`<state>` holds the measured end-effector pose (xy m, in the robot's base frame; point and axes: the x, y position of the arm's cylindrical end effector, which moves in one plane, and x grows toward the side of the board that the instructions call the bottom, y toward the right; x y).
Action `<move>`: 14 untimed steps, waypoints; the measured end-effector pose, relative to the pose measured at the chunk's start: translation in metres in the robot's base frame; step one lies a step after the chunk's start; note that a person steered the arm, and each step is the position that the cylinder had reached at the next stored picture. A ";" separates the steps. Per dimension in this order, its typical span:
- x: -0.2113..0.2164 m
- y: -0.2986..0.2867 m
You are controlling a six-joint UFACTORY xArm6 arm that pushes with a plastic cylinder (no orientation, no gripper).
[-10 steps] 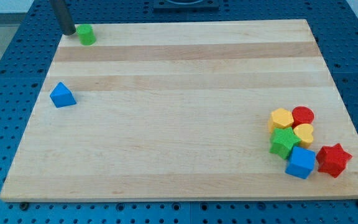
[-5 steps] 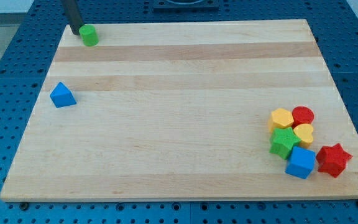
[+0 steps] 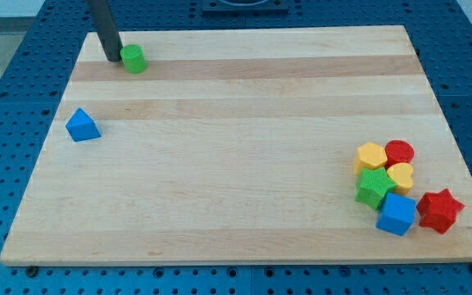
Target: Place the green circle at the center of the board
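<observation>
my tip (image 3: pixel 111 59) sits upper left of the frame, just left of the green circle (image 3: pixel 133 59), right up against it. plain rod, no jaws. blue triangle (image 3: pixel 82 125) lower left, apart.

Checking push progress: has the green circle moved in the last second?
Yes. The green circle has shifted toward the view's right and slightly down, away from the board's top-left corner, with my tip just left of it.

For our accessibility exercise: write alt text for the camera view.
My tip sits just left of the green circle near the wooden board's top-left corner. A blue triangle lies at the left edge; six blocks cluster at bottom right.
</observation>
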<state>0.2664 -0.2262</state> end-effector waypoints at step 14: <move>-0.008 0.113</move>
<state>0.2582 -0.1133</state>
